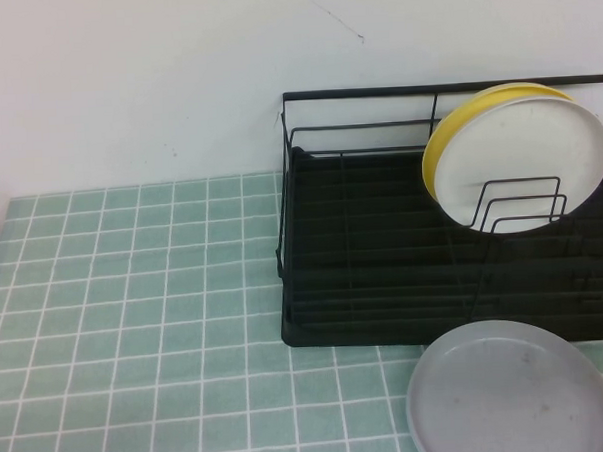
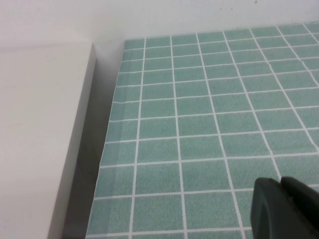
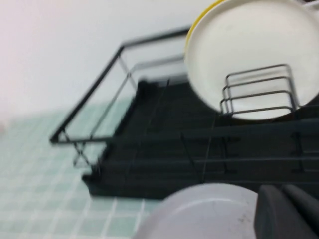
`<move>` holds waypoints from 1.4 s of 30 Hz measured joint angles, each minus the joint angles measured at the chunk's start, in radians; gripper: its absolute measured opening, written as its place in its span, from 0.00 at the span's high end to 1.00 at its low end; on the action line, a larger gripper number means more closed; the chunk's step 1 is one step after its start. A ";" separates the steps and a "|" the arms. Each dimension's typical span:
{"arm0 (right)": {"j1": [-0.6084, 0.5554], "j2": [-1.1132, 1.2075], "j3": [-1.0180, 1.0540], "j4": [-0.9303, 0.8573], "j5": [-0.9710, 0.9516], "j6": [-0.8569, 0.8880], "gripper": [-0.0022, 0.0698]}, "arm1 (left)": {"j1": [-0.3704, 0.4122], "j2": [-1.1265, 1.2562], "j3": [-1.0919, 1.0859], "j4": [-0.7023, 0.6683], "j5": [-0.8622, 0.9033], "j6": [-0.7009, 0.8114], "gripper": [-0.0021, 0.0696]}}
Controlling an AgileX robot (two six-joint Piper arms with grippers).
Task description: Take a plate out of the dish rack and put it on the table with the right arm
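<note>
Seen from the raised camera, the black wire dish rack (image 1: 384, 282) sits on the table (image 1: 134, 293), a pale green cloth with white grid lines. Inside it, the round white plate (image 1: 524, 156) stands on edge in the loop dividers, a yellow plate (image 1: 440, 145) directly behind. A flat grey plate (image 1: 514, 392) lies on the cloth before the rack.

From the left wrist, the dark left gripper (image 2: 284, 209) hangs above bare cloth, fingers apparently together.

From the right wrist, the right gripper (image 3: 286, 211) is closed and empty, near the grey plate.
</note>
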 joint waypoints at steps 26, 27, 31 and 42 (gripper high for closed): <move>0.000 1.209 -0.974 -0.009 0.195 -0.914 0.72 | 0.000 0.000 0.000 0.000 0.000 -0.002 0.98; 0.000 1.237 -0.995 -0.009 0.210 -0.932 0.68 | 0.000 0.000 0.000 0.000 0.000 -0.002 0.98; 0.000 1.331 -1.076 -0.018 0.230 -1.030 0.59 | 0.000 0.000 0.000 0.000 0.000 -0.002 0.98; 0.000 1.464 -1.149 -0.027 0.162 -1.215 0.57 | 0.000 0.000 0.000 0.000 0.000 0.000 0.98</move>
